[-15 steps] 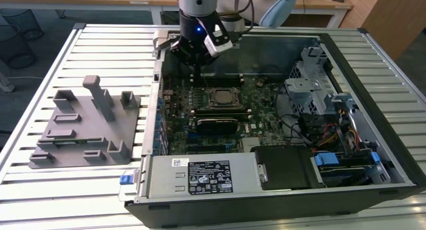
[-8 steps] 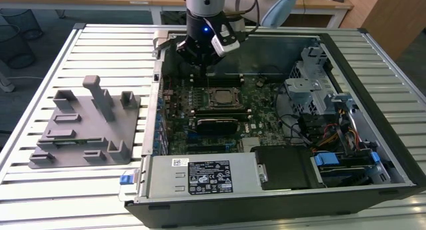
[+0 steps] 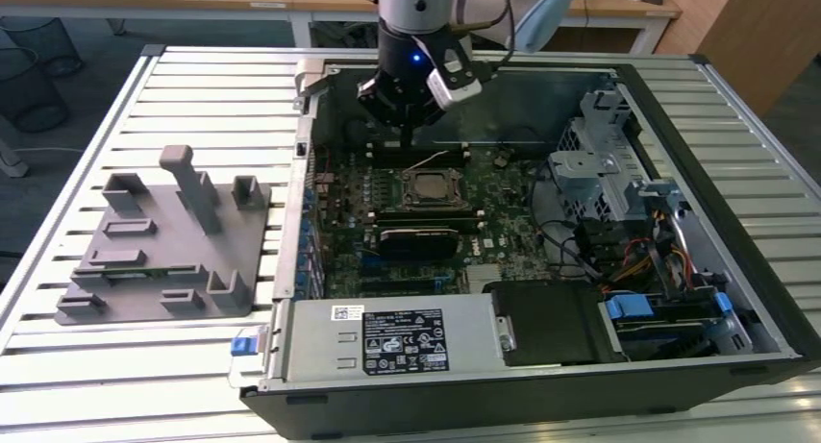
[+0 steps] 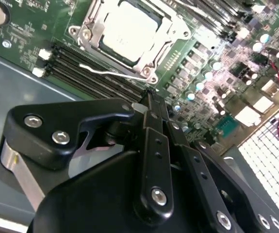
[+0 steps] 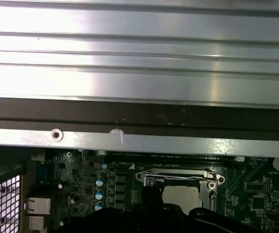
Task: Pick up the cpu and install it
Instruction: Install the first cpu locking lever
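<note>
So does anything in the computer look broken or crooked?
Nothing stands out. The cpu lies flat and square inside the socket frame on the motherboard, and nothing looks bent, spilled or loose around it. The claw hangs above the board just behind the socket. The grey holder tray sits beside the case.

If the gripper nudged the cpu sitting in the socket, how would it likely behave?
The cpu looks like a flat, rigid chip, so it would likely not bend or roll. Its smooth pale metal top may be slippery. The socket frame surrounds it, so a sideways push would probably not shift it. The gripper hangs above, beside the socket.
</note>
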You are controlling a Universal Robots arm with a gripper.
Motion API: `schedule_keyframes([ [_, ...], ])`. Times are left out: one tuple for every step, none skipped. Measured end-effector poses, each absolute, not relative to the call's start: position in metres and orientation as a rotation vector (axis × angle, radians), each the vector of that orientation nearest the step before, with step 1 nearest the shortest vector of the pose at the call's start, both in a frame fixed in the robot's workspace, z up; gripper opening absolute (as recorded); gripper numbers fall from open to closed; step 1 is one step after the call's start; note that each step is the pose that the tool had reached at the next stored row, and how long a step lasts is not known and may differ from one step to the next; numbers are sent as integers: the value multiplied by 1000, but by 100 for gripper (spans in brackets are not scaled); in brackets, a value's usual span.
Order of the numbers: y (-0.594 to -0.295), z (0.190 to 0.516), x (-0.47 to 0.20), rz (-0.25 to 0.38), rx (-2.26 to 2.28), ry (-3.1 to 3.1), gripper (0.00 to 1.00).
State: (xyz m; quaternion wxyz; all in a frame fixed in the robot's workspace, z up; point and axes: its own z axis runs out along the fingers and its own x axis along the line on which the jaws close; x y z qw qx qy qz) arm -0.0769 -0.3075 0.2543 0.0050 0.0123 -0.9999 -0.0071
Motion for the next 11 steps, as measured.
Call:
schedule_keyframes([
  [-307, 254, -77, -35, 38, -3131, 11],
  [-308, 253, -76, -46, 39, -3131, 11],
  [-308, 253, -76, -54, 39, -3131, 11],
  [-308, 252, -76, -60, 39, -3132, 11],
  [-308, 251, -76, -65, 39, -3132, 11],
  [-309, 250, -76, -68, 39, -3133, 11],
  [-309, 249, -76, -70, 39, -3134, 11],
  [-309, 249, -76, -73, 38, -3136, 11],
  [-309, 248, -76, -74, 39, -3139, 11],
  [-309, 248, -76, -74, 39, -3145, 11],
  [-309, 248, -76, -74, 40, -3154, 11],
])
